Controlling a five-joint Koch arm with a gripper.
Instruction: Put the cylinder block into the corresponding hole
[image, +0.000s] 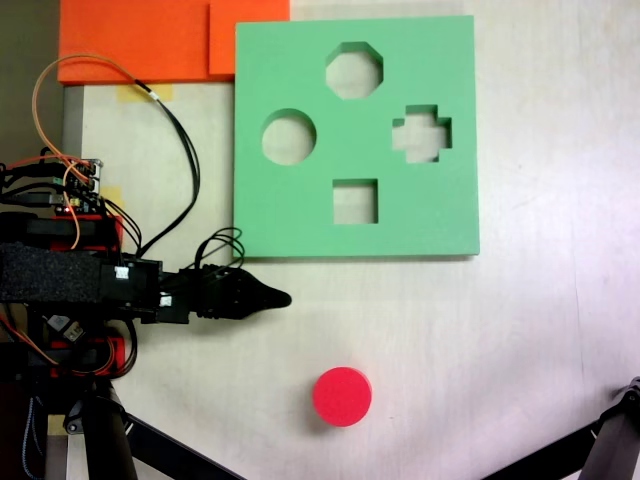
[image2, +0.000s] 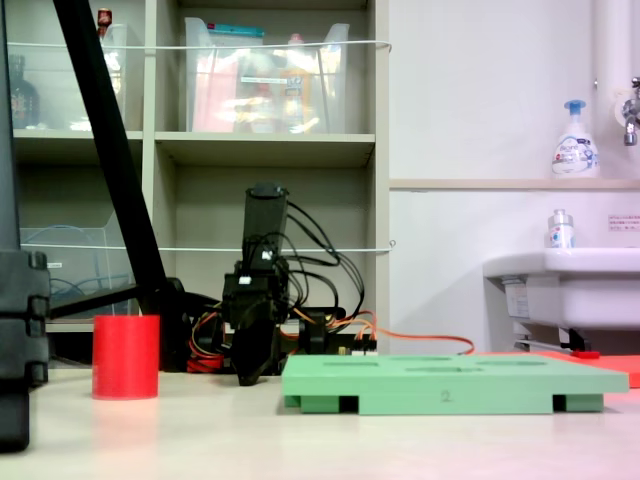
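Observation:
The red cylinder block (image: 342, 396) stands upright on the pale table, apart from everything; in the low side-on fixed view the cylinder block (image2: 126, 356) is at the left. The square green foam board (image: 300, 215) lies flat beyond it. Its circular hole (image: 289, 137) is the left cutout, with octagonal, cross and square cutouts around it. My gripper (image: 284, 297) points right just below the board's lower left corner, jaws part open and holding nothing, well left of and above the cylinder. From the side, the gripper (image2: 250, 376) hangs tip-down near the table, left of the board (image2: 450, 385).
Orange foam sheets (image: 140, 40) lie at the top left, touching the board's corner. Loose wires (image: 180, 150) loop near the arm's base. Black tripod legs (image: 610, 445) cross the lower corners. Shelves (image2: 260, 145) and a sink (image2: 570, 285) stand behind the table.

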